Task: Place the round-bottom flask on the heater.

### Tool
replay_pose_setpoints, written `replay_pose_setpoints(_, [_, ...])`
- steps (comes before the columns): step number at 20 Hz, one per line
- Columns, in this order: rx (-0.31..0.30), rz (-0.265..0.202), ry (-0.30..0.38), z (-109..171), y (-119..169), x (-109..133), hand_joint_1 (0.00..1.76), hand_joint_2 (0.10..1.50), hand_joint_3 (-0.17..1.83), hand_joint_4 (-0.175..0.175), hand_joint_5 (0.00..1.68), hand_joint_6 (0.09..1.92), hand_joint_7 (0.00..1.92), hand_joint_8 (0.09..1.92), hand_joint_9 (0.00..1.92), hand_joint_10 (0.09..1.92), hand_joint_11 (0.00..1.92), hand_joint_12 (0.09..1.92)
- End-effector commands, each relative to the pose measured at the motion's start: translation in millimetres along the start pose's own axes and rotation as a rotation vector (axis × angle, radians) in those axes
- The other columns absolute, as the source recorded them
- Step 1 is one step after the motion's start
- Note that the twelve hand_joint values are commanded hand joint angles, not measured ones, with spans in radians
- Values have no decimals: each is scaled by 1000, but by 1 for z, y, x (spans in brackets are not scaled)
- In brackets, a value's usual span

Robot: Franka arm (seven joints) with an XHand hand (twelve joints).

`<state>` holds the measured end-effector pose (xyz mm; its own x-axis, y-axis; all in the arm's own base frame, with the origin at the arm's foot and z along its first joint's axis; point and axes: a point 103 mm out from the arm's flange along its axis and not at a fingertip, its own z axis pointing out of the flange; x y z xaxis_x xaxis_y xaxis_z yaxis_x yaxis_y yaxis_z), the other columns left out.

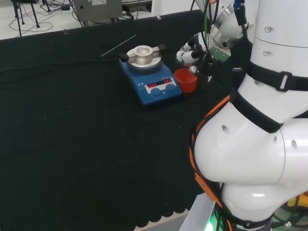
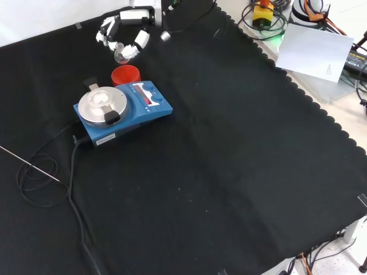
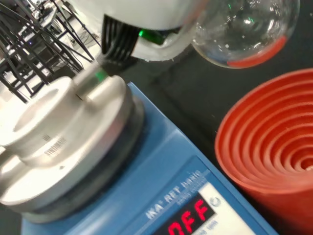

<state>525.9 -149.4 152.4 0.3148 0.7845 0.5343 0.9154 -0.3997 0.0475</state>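
Observation:
The clear round-bottom flask (image 3: 244,29) hangs in the hand (image 2: 123,31), a little above the red ribbed stand (image 2: 125,75). The hand's fingers are curled round the flask (image 2: 121,54). In the head view the hand (image 1: 190,50) hovers just beyond the red stand (image 1: 185,80), to the right of the heater. The blue heater (image 2: 143,106) carries a silver metal block (image 2: 101,104) with a round hollow. In the wrist view the stand (image 3: 274,152) sits right beside the heater (image 3: 161,191) and its silver block (image 3: 58,142), with the flask's bulb above them.
A thin metal rod (image 2: 28,163) and a black cable (image 2: 74,172) lie on the cloth by the heater. In the head view the rod (image 1: 118,45) points away from the heater's far side. Paper (image 2: 315,48) and cables lie beyond the cloth's scalloped edge.

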Motion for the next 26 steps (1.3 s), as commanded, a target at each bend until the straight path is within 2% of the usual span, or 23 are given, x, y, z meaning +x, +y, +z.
replay_pose_setpoints(1, [2, 8, 41, -11, -8, 21, 1154, 636, 826, -70, 1147, 969, 455, 655, 673, 649, 186, 1353])
replay_pose_setpoints(5, [7, 5, 53, -10, -5, 33, 1154, 635, 828, -71, 1148, 970, 456, 655, 674, 649, 187, 1352])
replay_pose_setpoints(9, [19, 12, 99, -8, 5, 52, 1154, 634, 830, -73, 1148, 971, 457, 656, 675, 649, 188, 1352])
replay_pose_setpoints(15, [51, -34, 162, 6, 21, 85, 1155, 631, 835, -74, 1149, 971, 459, 656, 677, 650, 191, 1352])
replay_pose_setpoints(26, [114, -72, 239, 34, 47, 129, 1156, 626, 844, -76, 1151, 973, 462, 657, 677, 649, 198, 1352])
